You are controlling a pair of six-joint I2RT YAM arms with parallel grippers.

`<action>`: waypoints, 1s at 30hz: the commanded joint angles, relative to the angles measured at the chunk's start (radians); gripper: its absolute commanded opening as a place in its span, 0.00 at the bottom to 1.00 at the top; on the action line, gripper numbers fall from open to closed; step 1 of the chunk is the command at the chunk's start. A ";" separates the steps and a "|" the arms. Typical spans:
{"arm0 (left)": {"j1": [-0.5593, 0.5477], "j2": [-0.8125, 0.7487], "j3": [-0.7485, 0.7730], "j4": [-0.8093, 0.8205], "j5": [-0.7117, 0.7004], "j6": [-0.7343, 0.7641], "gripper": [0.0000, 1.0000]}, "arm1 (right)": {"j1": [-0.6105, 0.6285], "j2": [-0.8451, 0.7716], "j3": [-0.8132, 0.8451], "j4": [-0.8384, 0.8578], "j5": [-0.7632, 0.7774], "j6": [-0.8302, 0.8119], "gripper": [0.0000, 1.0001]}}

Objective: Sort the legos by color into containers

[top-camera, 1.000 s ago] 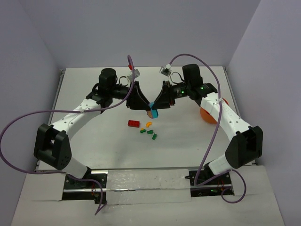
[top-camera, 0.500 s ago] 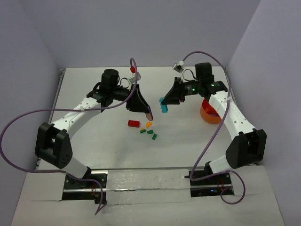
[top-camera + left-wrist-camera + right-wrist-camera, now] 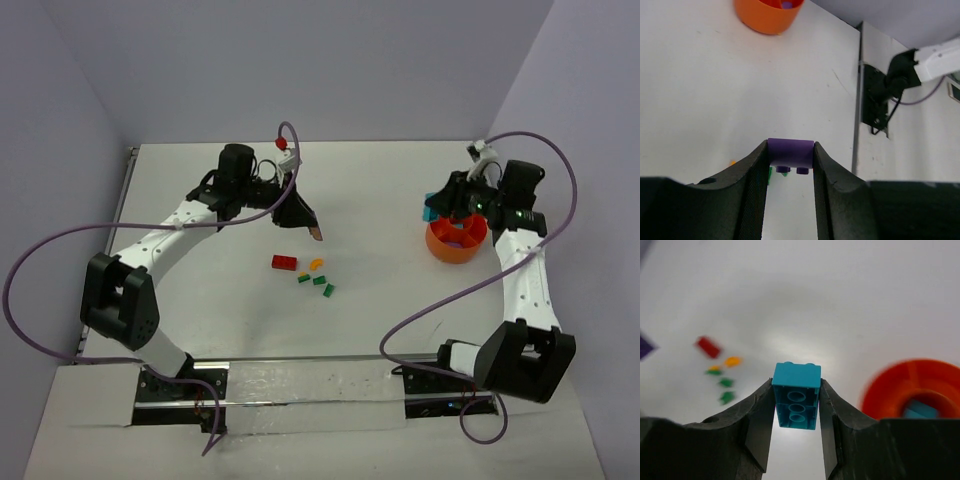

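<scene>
My left gripper (image 3: 313,231) hangs above the table's middle, shut on a purple brick (image 3: 790,152) pinched at its fingertips, studs facing away from the camera. My right gripper (image 3: 433,211) hovers at the left rim of the orange bowl (image 3: 445,250), shut on a teal brick (image 3: 796,396). The bowl (image 3: 888,386) has inner dividers, and another teal piece (image 3: 920,410) lies inside it. Loose legos lie on the table below the left gripper: a red one (image 3: 284,262), a curved orange one (image 3: 316,265) and three green ones (image 3: 320,281).
Purple cables (image 3: 60,250) loop off both arms over the table's sides. Grey walls close in the table at the back, left and right. A metal rail (image 3: 122,190) runs along the left edge. The arm bases (image 3: 300,385) sit at the near edge.
The two grippers were together at the centre with joined bricks. The right arm has swung right to the bowl with the teal brick. The left gripper kept the purple brick and drew back slightly.
</scene>
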State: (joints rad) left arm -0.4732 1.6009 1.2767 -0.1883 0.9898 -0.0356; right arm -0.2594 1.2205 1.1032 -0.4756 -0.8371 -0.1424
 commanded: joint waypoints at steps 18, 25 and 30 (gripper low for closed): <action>-0.022 0.050 0.102 0.169 -0.189 -0.106 0.00 | -0.043 -0.081 -0.311 0.626 0.577 -0.028 0.00; -0.025 0.061 0.113 0.162 -0.192 -0.103 0.00 | -0.043 -0.076 -0.341 0.643 0.564 -0.019 0.00; -0.027 0.065 0.117 0.158 -0.194 -0.101 0.00 | -0.043 -0.061 -0.352 0.649 0.562 -0.025 0.08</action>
State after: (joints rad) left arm -0.4919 1.6653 1.3423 -0.0582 0.8031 -0.1280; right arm -0.2974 1.1610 0.7659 0.1071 -0.2809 -0.1551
